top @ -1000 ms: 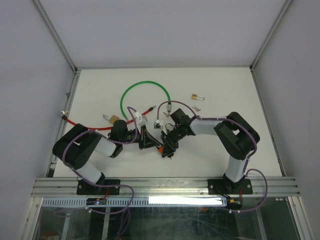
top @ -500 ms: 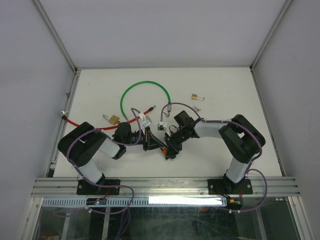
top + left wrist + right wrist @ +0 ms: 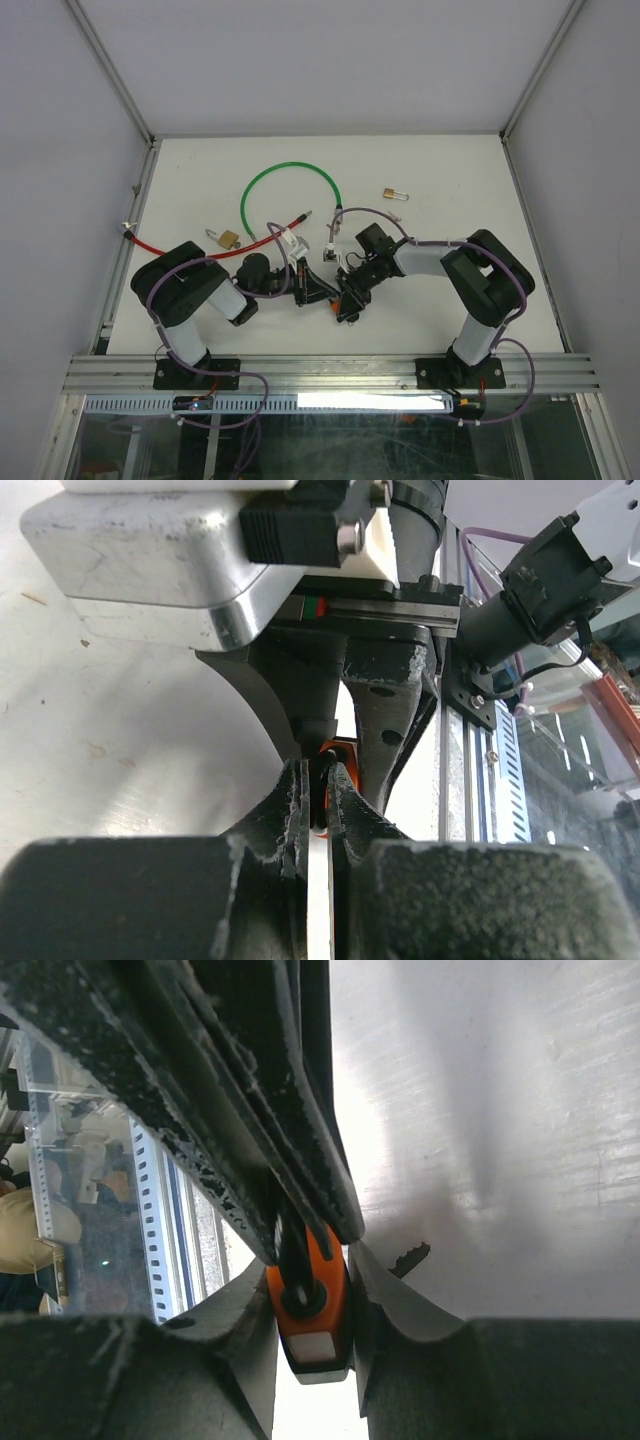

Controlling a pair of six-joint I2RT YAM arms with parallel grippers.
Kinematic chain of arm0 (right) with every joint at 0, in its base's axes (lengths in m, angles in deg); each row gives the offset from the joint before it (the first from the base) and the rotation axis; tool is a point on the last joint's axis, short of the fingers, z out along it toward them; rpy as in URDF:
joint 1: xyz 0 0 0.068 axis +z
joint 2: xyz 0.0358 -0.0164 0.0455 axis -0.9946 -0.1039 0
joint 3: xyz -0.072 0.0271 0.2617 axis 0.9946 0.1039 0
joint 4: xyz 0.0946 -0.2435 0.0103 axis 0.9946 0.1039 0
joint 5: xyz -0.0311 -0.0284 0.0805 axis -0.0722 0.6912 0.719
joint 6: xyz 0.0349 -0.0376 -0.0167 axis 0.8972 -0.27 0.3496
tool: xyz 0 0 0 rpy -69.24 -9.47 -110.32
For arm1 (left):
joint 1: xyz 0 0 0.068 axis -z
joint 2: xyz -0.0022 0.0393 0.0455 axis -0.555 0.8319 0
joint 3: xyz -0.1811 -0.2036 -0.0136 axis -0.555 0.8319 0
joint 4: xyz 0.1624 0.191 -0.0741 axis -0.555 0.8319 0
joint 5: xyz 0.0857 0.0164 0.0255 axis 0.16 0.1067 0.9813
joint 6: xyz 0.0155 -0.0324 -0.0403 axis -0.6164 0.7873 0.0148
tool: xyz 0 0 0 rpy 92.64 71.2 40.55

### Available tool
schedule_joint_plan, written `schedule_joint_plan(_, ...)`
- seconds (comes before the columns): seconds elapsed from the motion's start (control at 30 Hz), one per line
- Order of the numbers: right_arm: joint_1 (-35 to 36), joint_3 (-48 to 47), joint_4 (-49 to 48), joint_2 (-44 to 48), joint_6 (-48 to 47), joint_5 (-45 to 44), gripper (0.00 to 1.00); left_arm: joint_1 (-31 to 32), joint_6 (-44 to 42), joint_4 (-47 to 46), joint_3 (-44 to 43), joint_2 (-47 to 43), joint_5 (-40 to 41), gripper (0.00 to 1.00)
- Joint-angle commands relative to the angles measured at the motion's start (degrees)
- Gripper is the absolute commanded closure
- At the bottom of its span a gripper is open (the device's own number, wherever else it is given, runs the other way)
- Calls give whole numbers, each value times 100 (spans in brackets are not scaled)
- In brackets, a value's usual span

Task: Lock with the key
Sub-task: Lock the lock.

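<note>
My right gripper (image 3: 312, 1263) is shut on an orange padlock (image 3: 312, 1312), its fingers pressing both sides of the body. A thin black piece, the shackle (image 3: 293, 1250), enters a round hole in the padlock's near face. My left gripper (image 3: 319, 780) is shut on that black shackle (image 3: 322, 798), with the orange padlock (image 3: 343, 752) just behind its tips. In the top view both grippers meet low in the middle of the table, left gripper (image 3: 318, 290) against right gripper (image 3: 345, 298). A small toothed dark piece (image 3: 411, 1256) shows beside the right finger.
A brass padlock (image 3: 229, 239) lies left of centre just behind a red cable (image 3: 165, 250). A green cable loop (image 3: 290, 190) is behind it. Another brass padlock (image 3: 392, 194) sits back right. A metal rail (image 3: 330, 372) runs along the table's near edge.
Both grippers, still joined at the padlock, have shifted a little to the right. The left arm has stretched out after them. Neither grip has changed.
</note>
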Motion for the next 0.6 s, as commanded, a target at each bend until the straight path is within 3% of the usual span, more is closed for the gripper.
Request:
schedule_joint_plan(0.0, -193, -417, -2258, 300, 268, -463, 100, 985, 670, 240, 284, 326, -920, 100)
schedule_joint_plan(0.3, -202, -390, -2294, 297, 219, -625, 100, 1648, 1110, 118, 307, 657, -614, 100)
schedule_joint_plan(0.57, -258, -333, -2285, 354, 90, -822, 100, 2453, 1839, -881, 521, 1214, -124, 100)
